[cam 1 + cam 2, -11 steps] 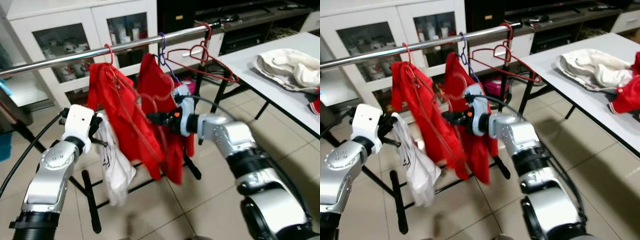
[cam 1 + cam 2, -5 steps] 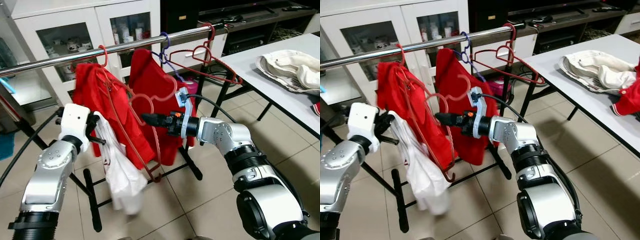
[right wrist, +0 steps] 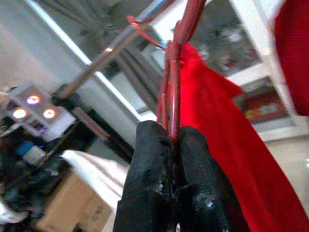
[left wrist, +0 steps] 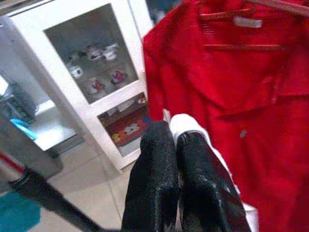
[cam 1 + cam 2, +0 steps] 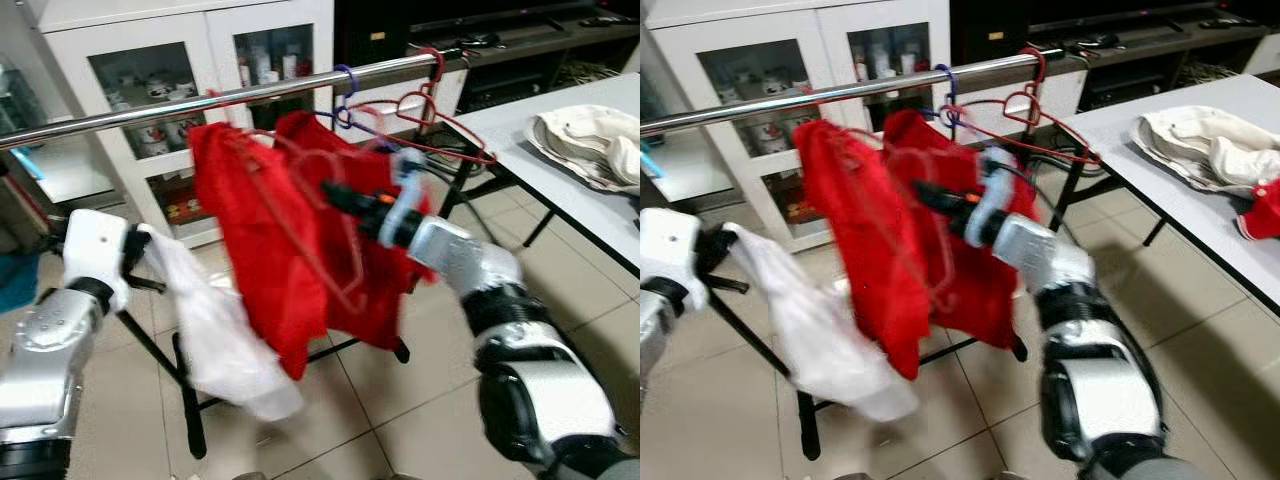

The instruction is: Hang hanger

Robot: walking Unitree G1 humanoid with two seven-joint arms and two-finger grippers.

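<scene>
My right gripper (image 5: 335,195) is shut on the wire of a red hanger (image 3: 175,87) and holds it up in front of the red garments (image 5: 270,250) hanging from the steel rail (image 5: 150,108). The hanger's hook (image 3: 140,29) is close to the rail; I cannot tell whether it rests on it. Lower on my left side, my left gripper (image 4: 175,140) is shut on a white garment (image 5: 215,340) that trails down beside the red clothes.
One empty red hanger (image 5: 430,110) and a purple hook (image 5: 347,85) sit on the rail's right end. A white glass-door cabinet (image 5: 170,80) stands behind the rack. A white table (image 5: 520,130) with crumpled clothes (image 5: 590,140) is at the right. The rack's black legs (image 5: 185,400) stand on tiled floor.
My right gripper has risen toward the rail, carrying the red hanger. The red garments have swung and the white garment has flared out to the side.
</scene>
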